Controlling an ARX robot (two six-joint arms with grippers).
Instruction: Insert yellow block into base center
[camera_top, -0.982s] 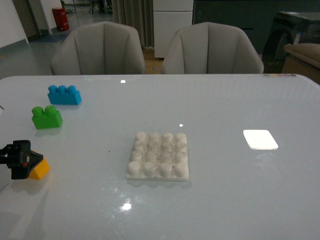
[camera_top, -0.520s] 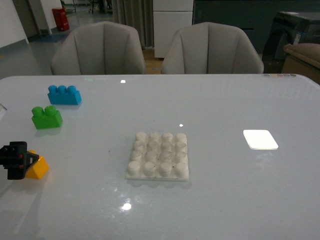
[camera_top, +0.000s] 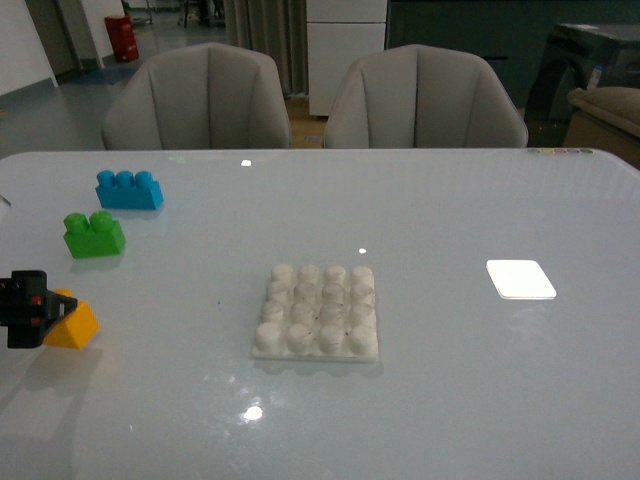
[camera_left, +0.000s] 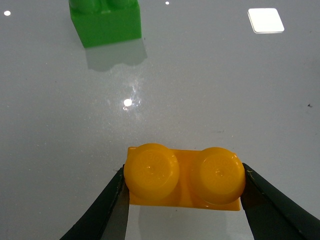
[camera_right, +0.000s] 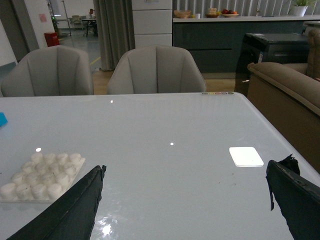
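Yellow block (camera_left: 184, 177) between left fingers (camera_left: 107, 210), seemingly in contact; green brick (camera_left: 105, 20) nearby.

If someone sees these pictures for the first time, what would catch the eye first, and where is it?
The yellow block stands out most, held at both ends by the jaws of the left gripper near the left edge of the table. Next come the white studded base at the table's middle and the green brick and blue brick further back on the left.
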